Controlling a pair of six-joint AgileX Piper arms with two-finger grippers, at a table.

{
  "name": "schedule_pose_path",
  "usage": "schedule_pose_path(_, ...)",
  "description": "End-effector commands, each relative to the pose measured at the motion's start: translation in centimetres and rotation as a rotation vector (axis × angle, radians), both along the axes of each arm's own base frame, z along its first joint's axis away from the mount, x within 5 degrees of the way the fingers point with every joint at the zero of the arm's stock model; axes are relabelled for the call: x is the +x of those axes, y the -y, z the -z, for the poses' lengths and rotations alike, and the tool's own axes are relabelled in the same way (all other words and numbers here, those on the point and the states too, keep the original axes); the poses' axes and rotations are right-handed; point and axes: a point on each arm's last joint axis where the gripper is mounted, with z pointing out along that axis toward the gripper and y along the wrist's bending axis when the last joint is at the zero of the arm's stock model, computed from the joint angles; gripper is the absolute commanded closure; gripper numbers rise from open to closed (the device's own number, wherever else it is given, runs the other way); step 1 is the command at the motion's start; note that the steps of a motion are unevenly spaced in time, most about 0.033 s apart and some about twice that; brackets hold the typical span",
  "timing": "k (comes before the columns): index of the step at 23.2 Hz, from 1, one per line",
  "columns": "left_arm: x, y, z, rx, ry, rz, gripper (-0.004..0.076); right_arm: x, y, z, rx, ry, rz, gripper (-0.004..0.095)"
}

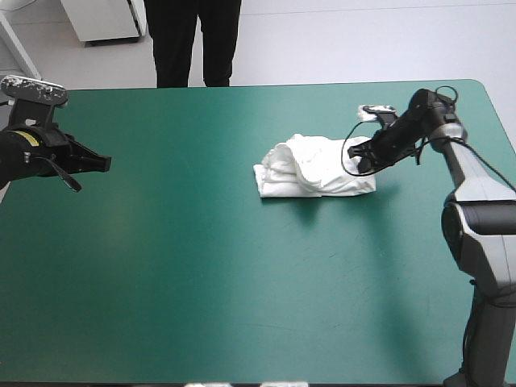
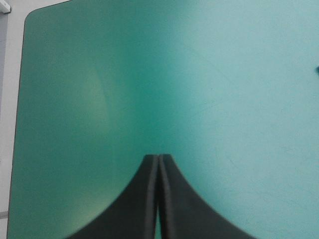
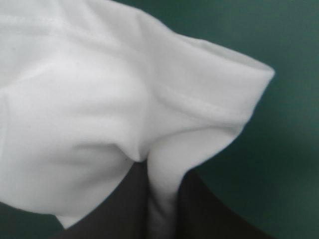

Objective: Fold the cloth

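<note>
Where the right gripper (image 3: 162,172) meets the work, its black fingers (image 3: 114,209) are clamped almost together on a pinch of white fabric that stands up between them. Just beyond the tips, the T-shirt (image 3: 94,94) swells in soft rounded folds. A stitched hem (image 3: 199,102), seemingly a sleeve opening, runs out to a free corner over the teal-green cover (image 3: 294,149).

Seen from above, the garment lies as a loose, partly folded bundle right of the middle of the table (image 1: 161,306), somewhat nearer the far edge. The right gripper sits at its right-hand margin. The left gripper (image 2: 158,160) is clenched on nothing, its fingers meeting in a pointed arch above bare cover. It hangs near the table's left edge, well apart from the bundle.

Handling: the cloth appears light, limp and unable to hold a crease unaided, so a single pinch will likely drag the layers rather than lift them evenly. Hold is best taken at hems or corners, ideally at two spread points along one edge, since a grip in mid-panel would bunch the fabric. No fragility is apparent; slipping from a thin pinch is the main risk.
</note>
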Motion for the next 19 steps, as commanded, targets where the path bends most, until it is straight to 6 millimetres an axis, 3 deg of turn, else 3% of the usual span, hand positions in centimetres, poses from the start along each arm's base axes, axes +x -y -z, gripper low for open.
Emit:
schedule_pose_path(1, -0.6, 0.0, -1.7, -0.018, 0.112, -0.002, 0.0733, -2.2, 4.0, -4.8, -0.027, 0.069, 0.072, 0.0908)
schedule_pose_path(5, -0.6, 0.0, -1.7, -0.016, 0.119, 0.001, 0.0733, -5.1, 8.8, -5.4, -0.104, 0.042, 0.173, 0.0908)
schedule_pose_path(9, -0.6, 0.0, -1.7, -0.016, 0.120, 0.001, 0.0733, -8.1, 12.2, -5.8, -0.168, 0.022, 0.254, 0.0908)
schedule_pose_path(14, -0.6, 0.0, -1.8, -0.017, 0.127, 0.002, 0.0733, -11.1, 14.8, -4.9, -0.251, -0.019, 0.315, 0.0908)
schedule_pose_path(19, -0.6, 0.3, -1.8, -0.037, 0.125, 0.012, 0.0733, -12.2, 16.3, -2.4, -0.276, -0.059, 0.348, 0.0908)
